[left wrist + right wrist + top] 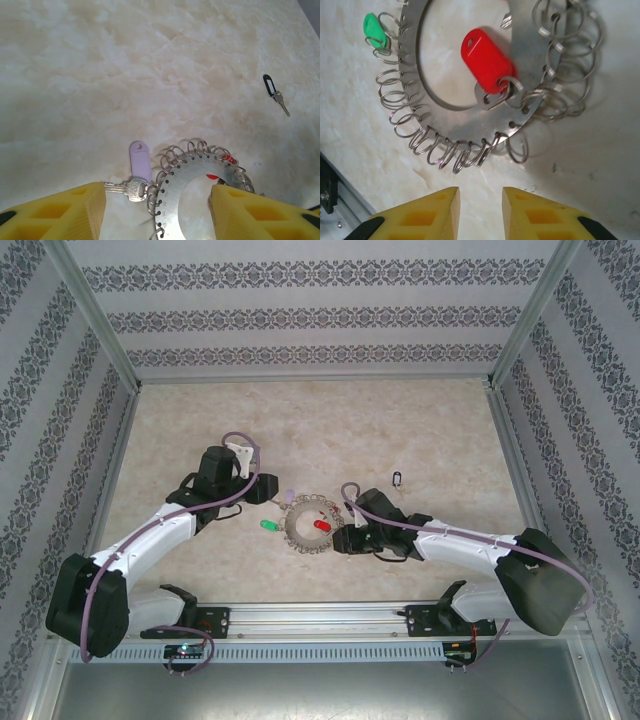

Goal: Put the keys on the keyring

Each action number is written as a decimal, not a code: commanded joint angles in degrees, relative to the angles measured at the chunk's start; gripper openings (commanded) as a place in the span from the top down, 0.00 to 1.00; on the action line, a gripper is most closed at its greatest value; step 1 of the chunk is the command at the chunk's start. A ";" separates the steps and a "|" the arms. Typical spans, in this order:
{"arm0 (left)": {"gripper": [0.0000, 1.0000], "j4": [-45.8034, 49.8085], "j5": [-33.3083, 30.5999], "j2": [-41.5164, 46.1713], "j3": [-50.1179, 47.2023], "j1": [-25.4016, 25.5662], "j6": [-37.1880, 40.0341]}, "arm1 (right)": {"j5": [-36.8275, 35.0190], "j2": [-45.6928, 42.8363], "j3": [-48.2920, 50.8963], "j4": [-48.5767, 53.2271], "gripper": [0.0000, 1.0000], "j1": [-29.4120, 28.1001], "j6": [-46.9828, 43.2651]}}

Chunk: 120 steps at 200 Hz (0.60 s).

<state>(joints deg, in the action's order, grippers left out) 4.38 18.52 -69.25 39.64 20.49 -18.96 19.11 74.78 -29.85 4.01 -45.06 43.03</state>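
Observation:
The keyring (470,107), a flat grey metal ring fringed with wire loops, lies on the table (312,523). A red-tagged key (486,60) lies across its hole, its metal end hooked at a loop on the rim. A green tag (375,31) hangs on a loop at the left side. A silver key with a lilac tag (139,159) lies against the ring's rim loops (150,192). My left gripper (157,205) stands open, raised well above the table, short of that key and the ring's edge. My right gripper (481,202) is open just short of the rim, nothing between its fingers.
A small key with a black tag (274,89) lies alone on the marble-patterned table (398,478), to the right of and beyond the ring. Patterned walls enclose the table on three sides. A metal rail (320,618) runs along the near edge.

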 commanded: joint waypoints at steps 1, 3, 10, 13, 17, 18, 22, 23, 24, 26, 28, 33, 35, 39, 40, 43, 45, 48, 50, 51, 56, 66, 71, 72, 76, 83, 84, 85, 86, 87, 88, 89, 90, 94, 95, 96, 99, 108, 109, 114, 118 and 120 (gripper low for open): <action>0.41 -1.84 -2.24 0.93 -0.65 -0.59 -0.28 | -1.18 1.46 -1.30 -0.65 0.73 -1.69 7.04; 0.41 -1.86 -2.26 0.89 -0.62 -0.55 -0.20 | -1.32 1.67 -1.41 -0.62 0.73 -1.76 7.28; 0.41 -1.84 -2.43 0.66 -0.53 -0.56 -0.04 | -1.51 2.25 -1.71 -0.83 0.73 -2.05 8.07; 0.41 -1.94 -2.44 0.62 -0.49 -0.58 0.00 | -1.41 2.61 -1.78 -1.18 0.73 -2.16 8.26; 0.41 -2.03 -2.50 0.54 -0.46 -0.58 0.05 | -1.16 3.07 -1.92 -1.79 0.73 -2.33 8.53; 0.41 -2.06 -2.51 0.58 -0.49 -0.56 0.06 | -1.08 3.21 -1.95 -1.93 0.73 -2.37 8.59; 0.41 -2.11 -2.47 0.41 -0.37 -0.55 0.09 | -0.79 3.82 -2.09 -2.57 0.73 -2.59 9.00; 0.41 -2.10 -2.45 0.38 -0.36 -0.55 0.16 | -0.68 4.03 -2.18 -2.72 0.73 -2.63 9.00; 0.41 -2.10 -2.45 0.36 -0.40 -0.59 0.20 | -0.58 4.22 -2.21 -2.84 0.73 -2.65 9.14; 0.41 -2.10 -2.40 0.35 -0.34 -0.57 0.23 | -0.35 4.53 -2.40 -3.04 0.73 -2.77 9.37; 0.41 -2.05 -2.43 0.28 -0.26 -0.59 0.35 | -0.10 4.99 -2.67 -3.13 0.73 -2.89 9.58; 0.41 -1.90 -2.40 0.24 -0.13 -0.57 0.43 | 0.32 5.82 -3.31 -3.36 0.73 -3.28 9.71; 0.41 -1.89 -2.36 0.21 -0.10 -0.61 0.55 | 0.51 6.10 -3.53 -3.39 0.73 -3.59 9.64; 0.41 -1.80 -2.31 0.13 0.03 -0.57 0.66 | 0.57 6.52 -4.18 -3.29 0.73 -4.12 9.34; 0.41 -1.77 -2.29 0.15 0.11 -0.60 0.71 | 0.48 6.65 -4.39 -3.16 0.73 -4.27 9.22; 0.41 -1.66 -2.33 0.16 0.17 -0.55 0.80 | 0.30 7.06 -4.88 -2.83 0.73 -4.67 9.07; 0.41 -1.57 -2.35 0.12 0.28 -0.54 0.86 | 0.09 7.18 -5.29 -2.48 0.73 -4.86 8.93; 0.41 -1.41 -2.29 0.21 0.41 -0.55 1.02 | -0.15 7.41 -5.80 -1.93 0.73 -5.20 8.85; 0.42 -1.24 -2.29 0.20 0.48 -0.54 1.14 | -0.24 7.53 -6.07 -1.67 0.73 -5.37 8.77; 0.42 -1.19 -2.32 0.19 0.50 -0.54 1.17 | -0.32 7.55 -6.22 -1.61 0.73 -5.47 8.71; 0.42 -0.87 -2.35 0.30 0.70 -0.55 1.38 | -0.69 7.73 -6.89 -1.28 0.73 -5.85 8.30; 0.42 -0.44 -2.63 0.70 0.76 -0.54 1.77 | -1.26 7.98 -8.02 -0.54 0.73 -6.34 7.41; 0.42 -0.38 -3.08 0.91 0.69 -0.55 1.82 | -1.91 8.09 -8.56 0.31 0.73 -6.36 7.39; 0.42 -0.36 -3.08 1.08 0.65 -0.59 1.82 | -2.03 8.14 -8.69 0.48 0.73 -6.36 7.36; 0.42 -0.47 -3.18 1.29 0.55 -0.58 1.74 | -2.57 8.22 -8.88 0.89 0.73 -6.36 7.49; 0.42 -0.62 -3.28 1.64 0.30 -0.55 1.82 | -2.66 8.47 -9.07 0.85 0.73 -6.36 7.64; 0.42 -0.61 -3.24 1.64 0.33 -0.59 1.86 | -2.63 8.50 -9.12 0.79 0.73 -6.31 7.62; 0.42 -0.65 -3.24 1.65 0.30 -0.61 1.89 | -2.52 8.56 -9.15 0.76 0.73 -6.34 7.57; 0.42 -0.63 -3.24 1.77 0.28 -0.57 1.90 | -2.42 8.59 -9.16 0.79 0.73 -6.35 7.58; 0.41 -0.61 -3.28 1.89 0.27 -0.56 1.90 | -2.38 8.70 -9.21 0.81 0.73 -6.35 7.55; 0.42 -0.61 -3.37 1.89 0.22 -0.59 1.91 | -2.35 8.79 -9.24 0.82 0.73 -6.36 7.53; 0.42 -0.56 -3.39 1.91 0.24 -0.61 1.95 | -2.34 8.84 -9.30 0.86 0.73 -6.36 7.48; 0.42 -0.49 -3.35 1.96 0.25 -0.62 1.98 | -2.33 8.91 -9.37 0.98 0.73 -6.36 7.49; 0.42 -0.35 -3.47 2.24 0.26 -0.61 1.99 | -2.44 9.20 -9.56 1.39 0.73 -6.42 7.54; 0.42 -0.35 -3.42 2.24 0.22 -0.62 1.99 | -2.47 9.27 -9.63 1.59 0.73 -6.43 7.57; 0.42 -0.30 -3.41 2.26 0.15 -0.58 2.04 | -2.53 9.30 -9.71 1.82 0.73 -6.48 7.58; 0.42 -0.19 -3.47 2.44 0.17 -0.54 2.06 | -2.88 9.48 -9.93 2.38 0.73 -6.56 7.63; 0.42 0.14 -3.56 2.94 0.08 -0.62 2.30 | -3.51 9.84 -10.31 3.67 0.73 -6.86 7.70; 0.42 0.21 -3.57 3.01 0.09 -0.62 2.33 | -3.53 9.89 -10.31 3.65 0.73 -6.87 7.65; 0.42 0.24 -3.69 3.24 0.00 -0.57 2.41 | -3.47 10.20 -10.46 3.85 0.73 -6.88 7.63; 0.42 0.23 -3.80 3.46 -0.21 -0.62 2.43 | -3.47 10.52 -10.63 4.06 0.73 -6.89 7.68; 0.42 0.20 -3.81 3.63 -0.23 -0.58 2.41 | -3.54 10.68 -10.73 4.07 0.73 -6.89 7.62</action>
<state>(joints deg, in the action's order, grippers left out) 4.25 15.94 -68.01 39.51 20.49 -18.06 17.65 83.42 -39.24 4.21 -51.27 50.06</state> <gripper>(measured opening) 0.584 0.273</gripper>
